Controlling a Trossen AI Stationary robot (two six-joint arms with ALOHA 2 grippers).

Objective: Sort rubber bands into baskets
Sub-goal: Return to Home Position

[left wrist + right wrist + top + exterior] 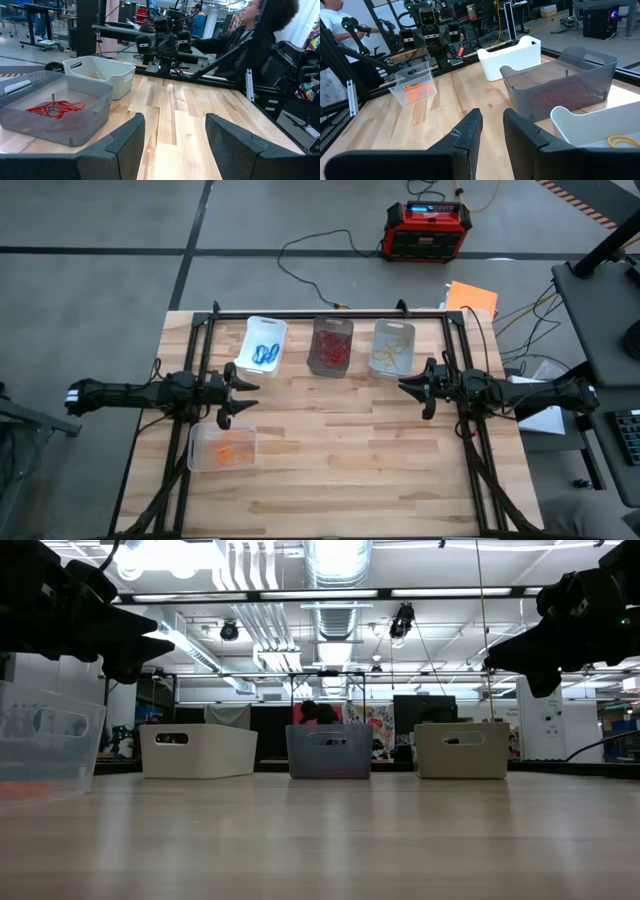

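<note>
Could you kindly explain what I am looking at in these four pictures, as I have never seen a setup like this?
It is a robot with two dark arms working at a wooden table. One picture looks straight down, one looks level across the tabletop, and two come from cameras on the arms' wrists. Each arm ends in a two-fingered tool; the left tool and right tool hover open and hold nothing. Four bins hold rubber bands sorted by colour: blue bands in the white bin, red bands in the smoky bin, yellow bands in the pale bin, orange bands in the clear bin by the left arm. A person shows beyond the table.
</note>
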